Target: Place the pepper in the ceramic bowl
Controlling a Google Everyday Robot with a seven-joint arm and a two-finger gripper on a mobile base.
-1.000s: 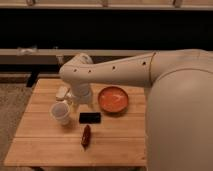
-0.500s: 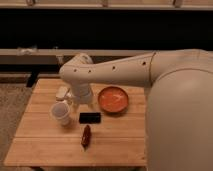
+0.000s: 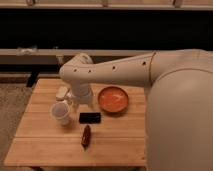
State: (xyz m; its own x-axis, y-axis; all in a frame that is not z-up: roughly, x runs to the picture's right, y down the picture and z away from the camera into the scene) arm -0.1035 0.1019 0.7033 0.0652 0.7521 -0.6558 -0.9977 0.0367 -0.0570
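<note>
The pepper (image 3: 86, 136) is small, slender and dark red-brown. It lies on the wooden table (image 3: 45, 145) near the front middle. The ceramic bowl (image 3: 113, 99) is shallow, orange and empty, and sits at the back right of the table. My gripper (image 3: 75, 102) hangs at the end of the white arm (image 3: 110, 72), well above the table's back between the white cup and the bowl. It is well behind the pepper and holds nothing that I can see. The arm's wrist hides most of it.
A white cup (image 3: 61, 113) stands left of the gripper. A flat black block (image 3: 90, 117) lies between the gripper and the pepper. A small pale object (image 3: 62, 92) lies behind the cup. My arm's large white body (image 3: 180, 115) fills the right side.
</note>
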